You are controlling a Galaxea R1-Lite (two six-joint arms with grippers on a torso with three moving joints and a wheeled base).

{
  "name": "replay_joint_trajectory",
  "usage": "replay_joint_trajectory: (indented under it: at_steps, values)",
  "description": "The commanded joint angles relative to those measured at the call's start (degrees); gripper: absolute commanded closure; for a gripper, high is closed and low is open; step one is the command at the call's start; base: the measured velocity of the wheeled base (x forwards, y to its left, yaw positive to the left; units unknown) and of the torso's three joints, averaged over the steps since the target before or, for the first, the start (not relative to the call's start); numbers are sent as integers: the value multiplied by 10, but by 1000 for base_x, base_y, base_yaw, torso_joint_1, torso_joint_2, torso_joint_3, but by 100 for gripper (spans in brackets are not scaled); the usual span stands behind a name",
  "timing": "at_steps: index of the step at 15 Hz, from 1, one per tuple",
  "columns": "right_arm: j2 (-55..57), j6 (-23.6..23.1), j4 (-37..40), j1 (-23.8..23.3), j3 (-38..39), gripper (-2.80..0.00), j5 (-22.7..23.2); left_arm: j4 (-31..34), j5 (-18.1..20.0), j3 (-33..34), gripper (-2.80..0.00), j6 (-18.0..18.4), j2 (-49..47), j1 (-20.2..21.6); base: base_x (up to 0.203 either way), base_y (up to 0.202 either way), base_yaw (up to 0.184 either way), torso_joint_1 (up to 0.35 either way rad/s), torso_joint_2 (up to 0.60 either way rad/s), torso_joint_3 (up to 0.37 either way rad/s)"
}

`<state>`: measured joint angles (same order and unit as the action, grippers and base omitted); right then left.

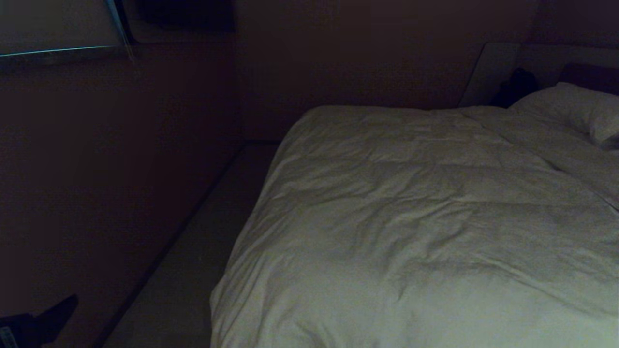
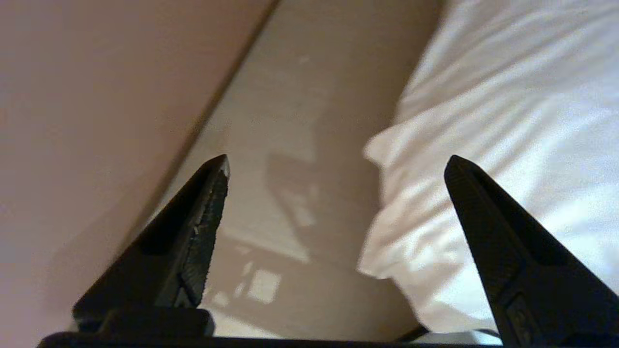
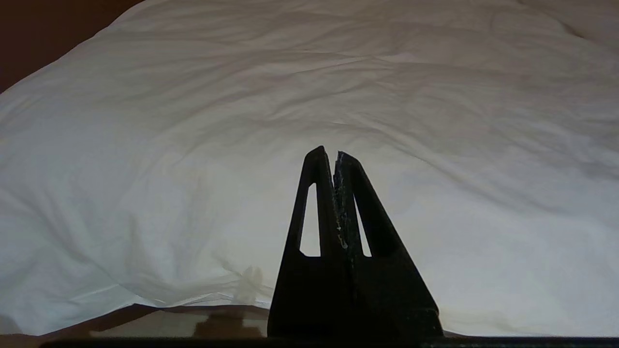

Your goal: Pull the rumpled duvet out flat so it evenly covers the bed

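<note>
A dim bedroom: the duvet (image 1: 416,217) lies spread across nearly the whole bed (image 1: 587,75), creased but broadly flat, its left edge hanging down toward the floor (image 1: 184,270) in the narrow aisle beside the wall (image 1: 116,169). A pillow (image 1: 575,108) shows at the far right, by the headboard.

The left gripper (image 2: 337,162) hangs over that aisle at the near left corner of the bed, jaws released and spread wide, holding nothing; 1 finger sits over bare floor, the other over the duvet's drooping corner. The right gripper (image 3: 327,152) is parked at the near edge, jaws clenched on nothing, pointing across the cover.

The job looks close to done, and the risks lie in any further tug. A pinch on that hanging corner would likely catch only the outer fabric, so a pull could drag the cover off-centre toward the aisle and bare the far side. Soft filling may also slip from the jaws midway, leaving a fresh ridge. With the wall so near, the left arm has little room to swing, and a wide sweep could brush it.
</note>
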<state>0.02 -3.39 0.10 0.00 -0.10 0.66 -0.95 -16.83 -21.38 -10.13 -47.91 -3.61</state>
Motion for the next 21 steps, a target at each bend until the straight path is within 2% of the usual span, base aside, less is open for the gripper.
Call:
replay_joint_trajectory:
  at_steps: [1,2,7,11,14,17,21]
  values:
    - [0,0,0,0,0,0,0,2,24,-5,-280,-1,46,0,0,0,0,0,0,0]
    - [1,0,0,1,0,0,0,3,35,-6,0,-1,59,0,0,0,0,0,0,0]
    - [0,0,0,0,0,0,0,5,110,-2,0,0,127,0,0,0,0,0,0,0]
    - [1,0,0,0,0,0,0,4,126,-1,0,1,141,-1,0,0,0,0,0,0]
    - [1,0,0,0,0,0,0,9,185,5,0,17,193,-1,0,0,0,0,0,0]
    - [0,0,0,0,0,0,0,27,217,10,0,40,228,-2,0,0,0,0,0,0]
    - [0,0,0,0,0,0,0,29,267,21,0,42,277,-2,0,0,0,0,0,0]
